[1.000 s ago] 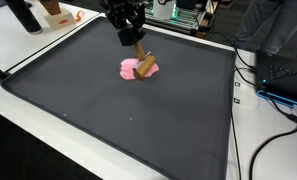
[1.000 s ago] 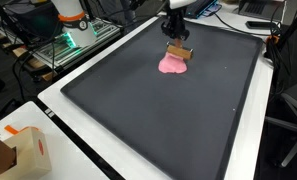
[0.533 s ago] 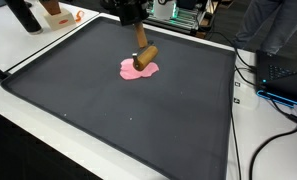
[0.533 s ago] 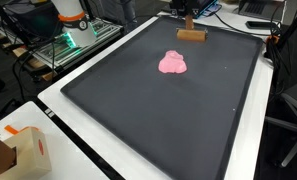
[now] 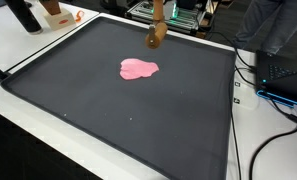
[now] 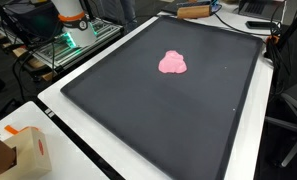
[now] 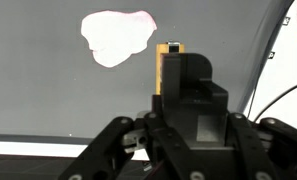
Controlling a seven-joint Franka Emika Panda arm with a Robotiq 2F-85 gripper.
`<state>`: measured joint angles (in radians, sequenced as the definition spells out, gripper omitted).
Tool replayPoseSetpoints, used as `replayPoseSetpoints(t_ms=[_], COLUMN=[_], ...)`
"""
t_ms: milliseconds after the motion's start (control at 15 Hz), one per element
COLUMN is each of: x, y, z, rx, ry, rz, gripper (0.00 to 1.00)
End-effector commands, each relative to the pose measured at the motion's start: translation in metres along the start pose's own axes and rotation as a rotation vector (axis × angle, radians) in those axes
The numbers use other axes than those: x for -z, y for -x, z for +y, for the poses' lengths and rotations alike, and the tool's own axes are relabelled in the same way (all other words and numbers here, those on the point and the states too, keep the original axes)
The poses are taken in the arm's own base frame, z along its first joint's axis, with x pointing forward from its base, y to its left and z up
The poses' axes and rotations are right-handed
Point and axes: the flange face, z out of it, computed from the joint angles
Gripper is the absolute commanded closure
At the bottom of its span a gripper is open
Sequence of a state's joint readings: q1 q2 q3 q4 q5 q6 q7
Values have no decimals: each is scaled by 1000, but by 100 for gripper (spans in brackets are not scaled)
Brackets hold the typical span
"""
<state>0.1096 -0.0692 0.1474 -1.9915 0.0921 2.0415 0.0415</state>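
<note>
My fingers (image 7: 195,72) pinch the wooden roller (image 7: 168,68), lifted above the far edge of the black mat (image 5: 108,110), away from the pink blob (image 5: 139,68); I judge slow, level motion keeps it secure.

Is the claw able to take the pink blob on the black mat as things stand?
Probably not yet. The claw is shut on a wooden roller, high near an edge of the mat. Nothing lies around the pink blob, so the way itself looks free.
</note>
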Motion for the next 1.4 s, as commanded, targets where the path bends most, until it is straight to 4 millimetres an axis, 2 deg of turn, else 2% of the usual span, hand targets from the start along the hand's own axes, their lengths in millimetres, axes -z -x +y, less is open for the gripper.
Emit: replayPoseSetpoints(t_ms=[0, 133, 533, 600, 800, 1133, 1333], x=[4, 9, 6, 6, 0, -35, -57], y=[0, 1, 0, 0, 0, 5, 1], z=[-9, -20, -19, -19, -53, -131, -164], rx=[11, 23, 23, 23, 64, 83, 70], ry=[22, 40, 43, 43, 185, 348, 409], rz=[-8, -15, -20, -20, -76, -223, -260], gripper=[52, 52, 52, 77, 77, 77, 77])
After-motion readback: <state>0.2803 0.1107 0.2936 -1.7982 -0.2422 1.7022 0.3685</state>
